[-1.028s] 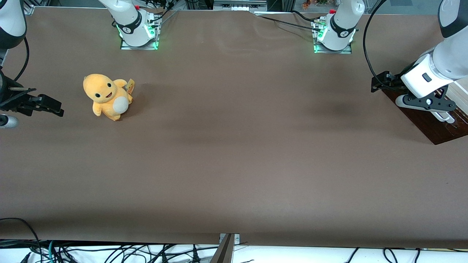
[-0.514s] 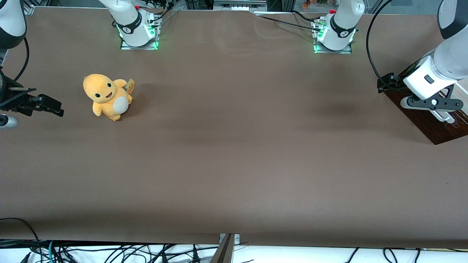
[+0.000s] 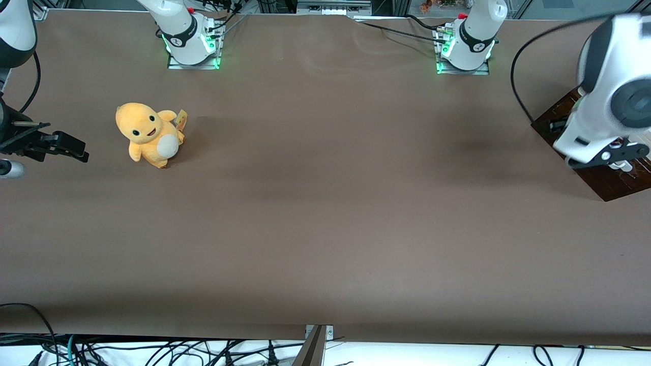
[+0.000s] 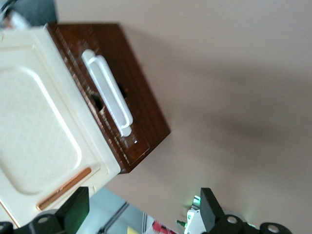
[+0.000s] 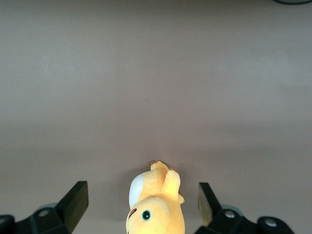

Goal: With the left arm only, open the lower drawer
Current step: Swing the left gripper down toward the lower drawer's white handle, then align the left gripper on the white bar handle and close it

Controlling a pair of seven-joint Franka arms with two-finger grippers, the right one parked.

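- dark brown wood front of the lower drawer (image 4: 114, 97) faced the open bench (image 3: 325, 203) at the working arm's end; it looked closed, no beige inside showing.
- silver bar handle (image 4: 107, 92) ran along the drawer front, with small gaps visible under it.
- cream top panel (image 4: 34, 126) of the cabinet sat above the drawer front.
- left arm (image 3: 608, 86) hung over the cabinet; its pincer (image 4: 141, 214) hovered above the handle, apart from it.
- pincer fingers (image 4: 73, 209) stood wide apart, holding nothing and touching nothing.
- step in hand, as judged: approach the handle.
- to do it well: bring the fingers down to straddle the bar near its middle, close firmly, then pull straight out along the drawer's travel, toward the open bench, without twisting.
- yellow plush toy (image 3: 149, 133) lay well apart, toward the parked arm's end, not in the way.
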